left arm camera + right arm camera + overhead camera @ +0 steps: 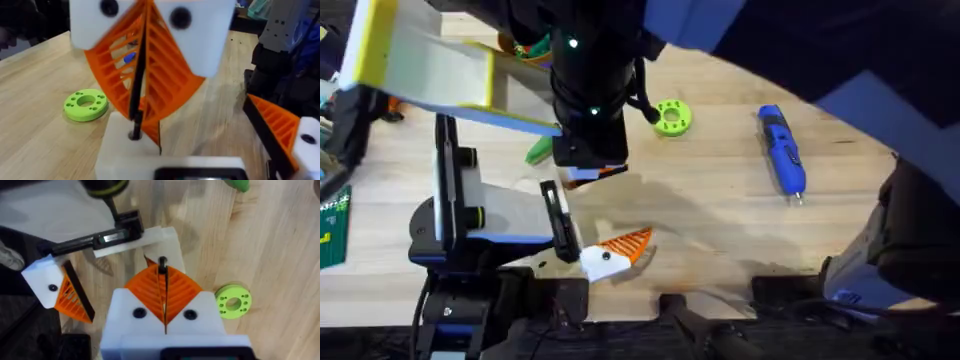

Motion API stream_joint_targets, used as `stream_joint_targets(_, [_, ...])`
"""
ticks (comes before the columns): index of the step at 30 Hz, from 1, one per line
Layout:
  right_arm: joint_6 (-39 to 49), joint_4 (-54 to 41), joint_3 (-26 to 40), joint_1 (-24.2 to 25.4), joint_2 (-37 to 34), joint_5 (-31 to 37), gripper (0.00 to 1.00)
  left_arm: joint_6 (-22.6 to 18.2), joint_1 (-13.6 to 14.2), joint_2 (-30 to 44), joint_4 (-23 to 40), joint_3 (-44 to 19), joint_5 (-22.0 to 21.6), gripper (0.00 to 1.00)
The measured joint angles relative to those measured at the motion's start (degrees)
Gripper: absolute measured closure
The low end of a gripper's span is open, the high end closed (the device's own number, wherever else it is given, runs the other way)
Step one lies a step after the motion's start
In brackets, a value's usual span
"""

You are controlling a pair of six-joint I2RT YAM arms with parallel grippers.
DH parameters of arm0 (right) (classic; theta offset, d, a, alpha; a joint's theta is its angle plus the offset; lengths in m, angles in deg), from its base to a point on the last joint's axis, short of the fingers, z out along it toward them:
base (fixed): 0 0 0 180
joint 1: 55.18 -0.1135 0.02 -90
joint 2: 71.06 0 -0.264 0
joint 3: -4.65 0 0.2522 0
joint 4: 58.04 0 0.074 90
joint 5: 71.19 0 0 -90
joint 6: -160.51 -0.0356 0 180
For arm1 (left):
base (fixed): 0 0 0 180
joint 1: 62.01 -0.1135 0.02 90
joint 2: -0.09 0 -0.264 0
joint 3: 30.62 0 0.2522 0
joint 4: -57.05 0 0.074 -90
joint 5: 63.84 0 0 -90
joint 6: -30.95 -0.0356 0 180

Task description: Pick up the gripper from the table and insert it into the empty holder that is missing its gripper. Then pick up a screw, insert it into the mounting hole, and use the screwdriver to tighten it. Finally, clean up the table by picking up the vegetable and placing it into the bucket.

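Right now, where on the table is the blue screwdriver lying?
In the overhead view the screwdriver lies on the table's right part, to the right of the lime-green disc, apart from it.

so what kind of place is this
Probably a robotics lab workbench: a pale wooden table with a blue powered screwdriver, a lime-green disc with holes, and a mounted white claw with an orange ribbed tip.

Light wooden table (720, 200), screwdriver (781, 152), green disc (672, 117), vegetable (539, 151)
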Motion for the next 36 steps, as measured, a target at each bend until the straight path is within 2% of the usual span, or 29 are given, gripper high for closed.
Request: stream_joint_targets(36, [0.0,0.2,0.4,-0.3,-2.2,0.0,0.995,0.7,0.0,0.1,0.0,0.0,0.0,0.015])
